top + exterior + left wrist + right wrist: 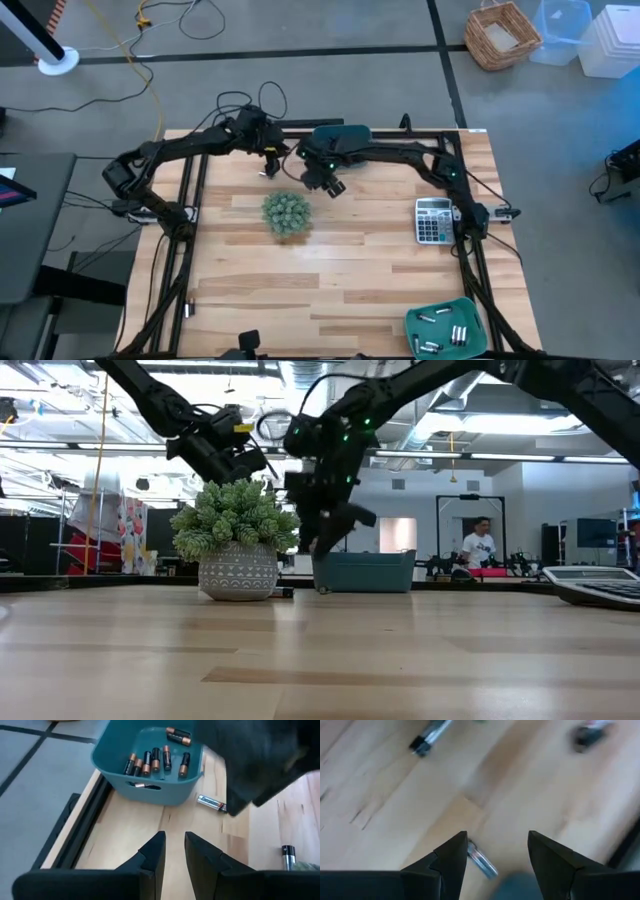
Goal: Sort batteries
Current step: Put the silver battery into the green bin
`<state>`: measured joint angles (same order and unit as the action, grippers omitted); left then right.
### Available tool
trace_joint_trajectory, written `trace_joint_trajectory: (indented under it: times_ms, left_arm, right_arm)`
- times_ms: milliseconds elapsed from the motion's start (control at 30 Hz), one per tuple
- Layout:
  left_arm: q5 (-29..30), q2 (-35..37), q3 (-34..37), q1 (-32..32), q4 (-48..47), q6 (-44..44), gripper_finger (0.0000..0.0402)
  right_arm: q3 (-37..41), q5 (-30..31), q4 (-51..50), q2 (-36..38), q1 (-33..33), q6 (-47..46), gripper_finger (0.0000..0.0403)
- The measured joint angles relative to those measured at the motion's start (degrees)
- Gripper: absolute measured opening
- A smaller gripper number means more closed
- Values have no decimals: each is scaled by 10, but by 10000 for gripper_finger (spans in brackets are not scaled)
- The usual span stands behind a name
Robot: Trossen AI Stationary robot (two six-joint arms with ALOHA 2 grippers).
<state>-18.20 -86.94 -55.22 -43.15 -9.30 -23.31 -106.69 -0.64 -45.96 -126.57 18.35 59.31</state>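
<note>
Batteries [156, 759] part-sorted in bins [150, 785] | loose cell [212, 803] left | right gripper [497, 851] spread, likely over one | left gripper [173, 851] narrowly parted, empty

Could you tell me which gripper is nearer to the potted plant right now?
Right, narrowly. The right gripper hangs just past the potted plant toward the far edge, fingers open. The left gripper sits a little farther back on the plant's other side.

Dark copper-tipped batteries [156, 759] lie in a teal bin [115, 770]; a silvery one [211, 803] beside it.
</note>
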Motion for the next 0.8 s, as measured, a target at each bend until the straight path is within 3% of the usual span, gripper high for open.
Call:
trace_joint_trajectory:
  times_ms: [367, 800]
  left_arm:
    - [-36, 0, 0, -4, -6, -4, 67]
    - [-42, 0, 0, -4, -12, -11, 67]
  right_arm:
    - [0, 71, -5, -22, -10, 73, 227]
    - [33, 84, -10, -22, -6, 108, 227]
